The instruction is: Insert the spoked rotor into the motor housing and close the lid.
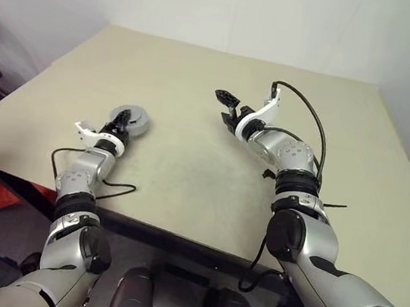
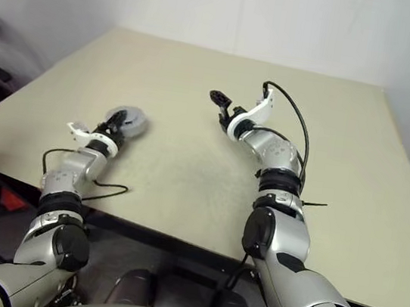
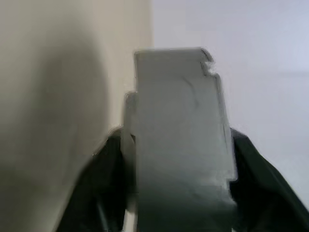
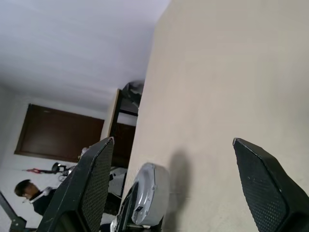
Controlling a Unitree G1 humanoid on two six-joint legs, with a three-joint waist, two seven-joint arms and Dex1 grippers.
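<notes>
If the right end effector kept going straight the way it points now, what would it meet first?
Probably nothing on the table: the open right end effector points across bare tabletop. The round grey metal assembly in the left end effector looks below and beside that line, though depth is unclear.

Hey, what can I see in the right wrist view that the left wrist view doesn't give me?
Right wrist view, not the left: the right gripper with its jaws wide open and nothing between them, a person far behind the table edge, and a dark door.

Left wrist view, not the right: a close look at the motor housing clamped between the left gripper's black fingers, with a small notch at its far corner.

Both: that housing seen edge-on in the left gripper, the beige table and the pale wall.
</notes>
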